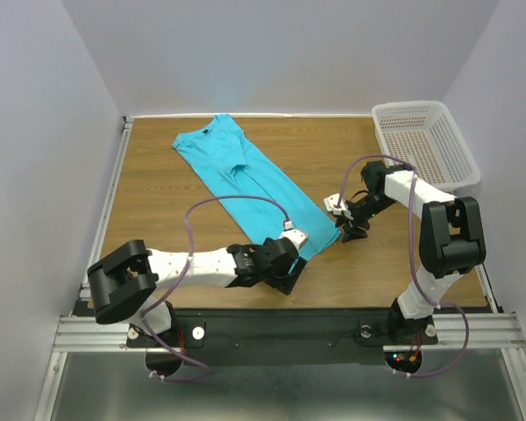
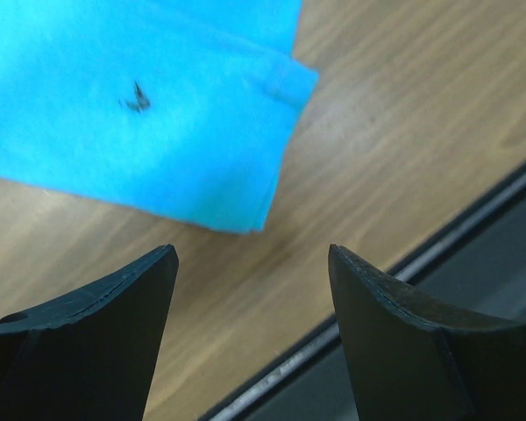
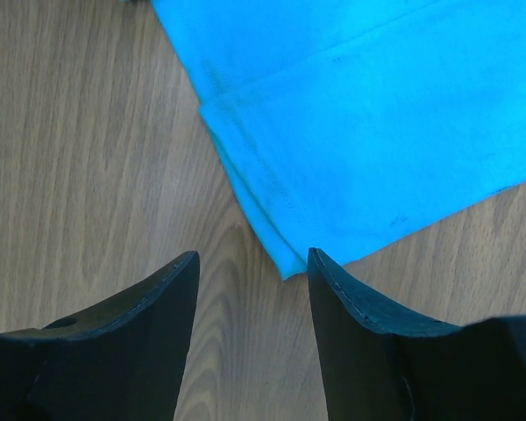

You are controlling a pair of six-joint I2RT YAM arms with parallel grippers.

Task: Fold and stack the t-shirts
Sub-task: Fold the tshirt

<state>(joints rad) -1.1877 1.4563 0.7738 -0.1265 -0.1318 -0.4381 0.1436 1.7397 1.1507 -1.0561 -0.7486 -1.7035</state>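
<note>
One turquoise t-shirt (image 1: 250,180) lies folded into a long strip, running diagonally from the back left to the middle of the wooden table. My left gripper (image 1: 289,261) is open and empty just short of the strip's near hem. In the left wrist view the hem corner (image 2: 245,210) lies ahead of the left gripper (image 2: 250,259), not between its fingers. My right gripper (image 1: 347,228) is open and empty at the hem's right corner. In the right wrist view that corner (image 3: 285,259) reaches just between the tips of the right gripper (image 3: 252,259), close to the right finger.
A white perforated basket (image 1: 430,145) stands at the back right corner. The table's near edge with its metal rail (image 2: 438,254) runs close behind the left gripper. White walls enclose the table on three sides.
</note>
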